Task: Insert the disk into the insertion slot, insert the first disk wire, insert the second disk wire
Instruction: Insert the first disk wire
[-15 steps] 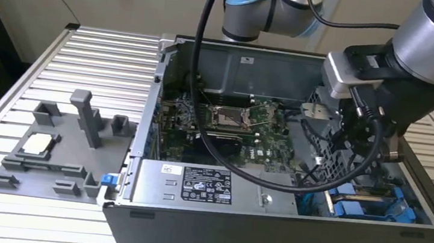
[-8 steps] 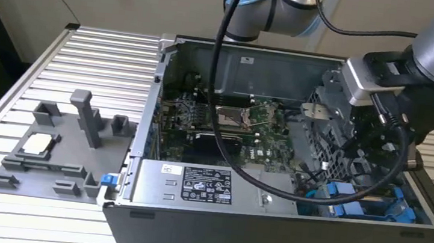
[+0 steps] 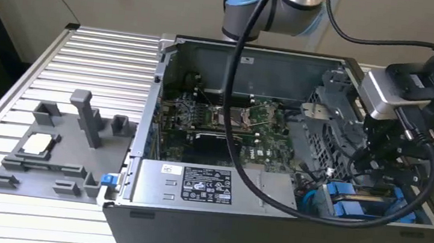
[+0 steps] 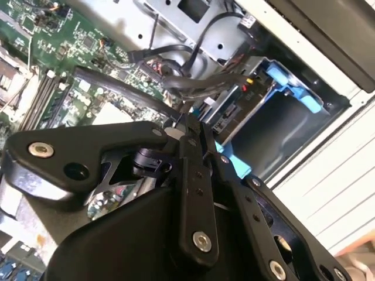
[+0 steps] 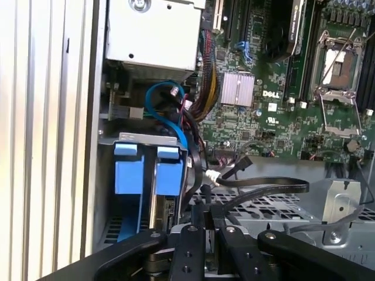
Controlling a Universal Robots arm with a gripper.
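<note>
One pincer [image 5: 205, 208] beside the disk [image 5: 164, 206]

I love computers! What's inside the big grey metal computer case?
A green circuit board, a silver labelled power-supply box and bright blue plastic drive carriers. The robot's black gripper hides the drive corner behind it.

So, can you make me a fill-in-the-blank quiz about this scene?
The disk sits in a carrier of ____ plastic.
The circuit board inside the computer case is ____.
The grey fixture tray lies on the exterior view's ____ of that case.
Missing words: blue; green; left.
</note>
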